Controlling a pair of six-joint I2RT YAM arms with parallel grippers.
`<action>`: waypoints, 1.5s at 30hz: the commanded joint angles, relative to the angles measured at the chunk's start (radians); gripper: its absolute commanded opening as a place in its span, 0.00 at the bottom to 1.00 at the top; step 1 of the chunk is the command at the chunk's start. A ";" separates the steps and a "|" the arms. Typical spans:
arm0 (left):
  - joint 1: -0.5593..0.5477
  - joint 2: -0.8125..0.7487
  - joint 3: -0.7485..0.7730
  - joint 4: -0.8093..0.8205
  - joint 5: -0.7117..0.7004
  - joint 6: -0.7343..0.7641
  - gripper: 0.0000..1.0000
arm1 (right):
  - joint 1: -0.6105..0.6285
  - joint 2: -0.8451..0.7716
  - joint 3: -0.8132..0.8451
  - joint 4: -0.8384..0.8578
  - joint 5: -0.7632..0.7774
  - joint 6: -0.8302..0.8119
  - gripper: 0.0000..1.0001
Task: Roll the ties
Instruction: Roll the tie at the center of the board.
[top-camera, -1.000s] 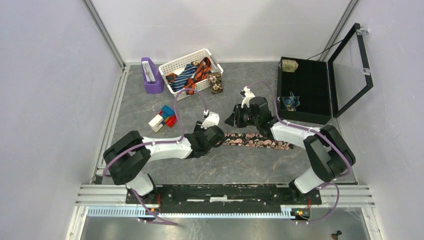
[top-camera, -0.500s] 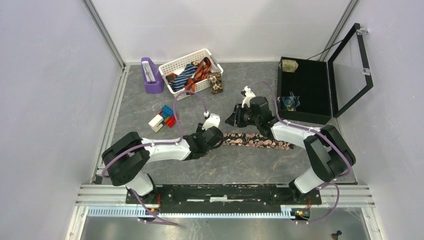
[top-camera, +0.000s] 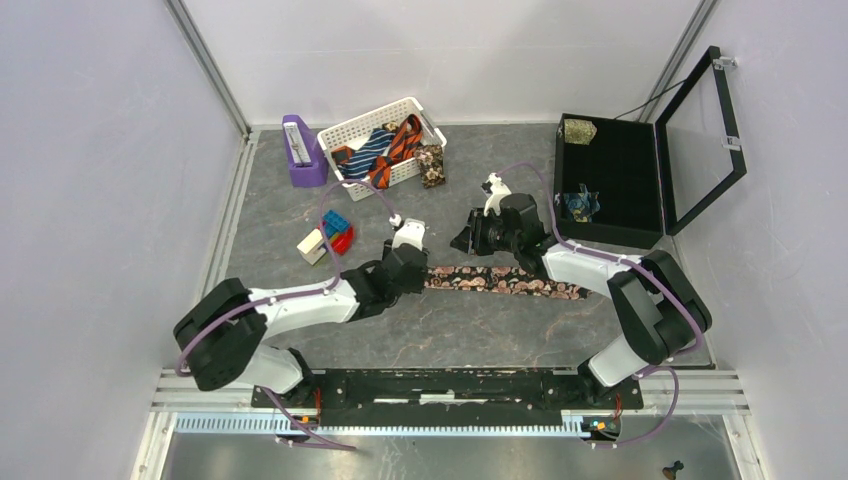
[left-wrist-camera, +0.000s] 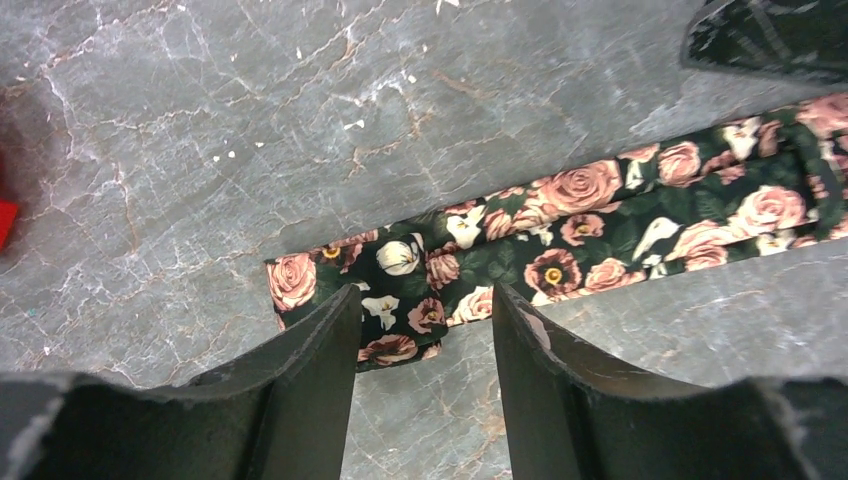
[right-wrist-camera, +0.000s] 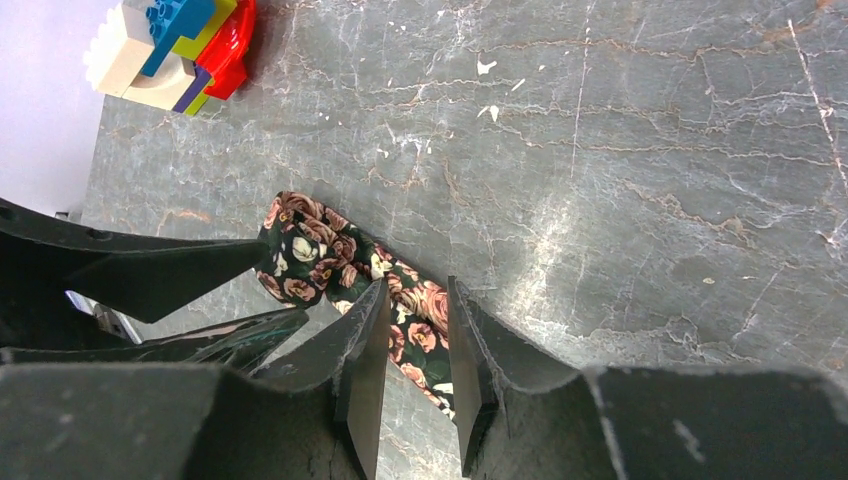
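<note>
A dark tie (top-camera: 505, 282) with pink and cream flowers lies flat across the middle of the table. My left gripper (top-camera: 415, 272) hangs over its left end. In the left wrist view this gripper (left-wrist-camera: 425, 312) is open, its fingers either side of the tie's end (left-wrist-camera: 400, 290), which looks folded over. My right gripper (top-camera: 470, 240) is further along the tie. In the right wrist view it (right-wrist-camera: 415, 300) is open by a narrow gap, and the tie (right-wrist-camera: 320, 250) shows through that gap below. More ties (top-camera: 385, 148) lie in the white basket (top-camera: 345, 130).
Toy blocks (top-camera: 325, 235) sit left of the left gripper. A purple holder (top-camera: 303, 150) stands beside the basket. A tan floral tie (top-camera: 431, 165) hangs off the basket's right end. An open black case (top-camera: 620, 170) at the right holds rolled ties (top-camera: 579, 204).
My left arm has shifted slightly to the left and its gripper has turned and risen a little. More of the tie's left part shows in the top view than before. The right arm has not moved.
</note>
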 joint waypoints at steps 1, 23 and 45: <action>0.017 -0.078 0.010 0.019 0.069 -0.014 0.59 | -0.003 -0.032 -0.001 0.019 -0.009 0.009 0.35; 0.466 -0.459 -0.212 -0.054 0.492 -0.148 0.76 | 0.274 0.108 0.099 0.045 0.028 0.094 0.40; 0.550 -0.344 -0.363 0.282 0.674 -0.196 0.74 | 0.288 0.246 0.214 -0.036 0.105 0.108 0.48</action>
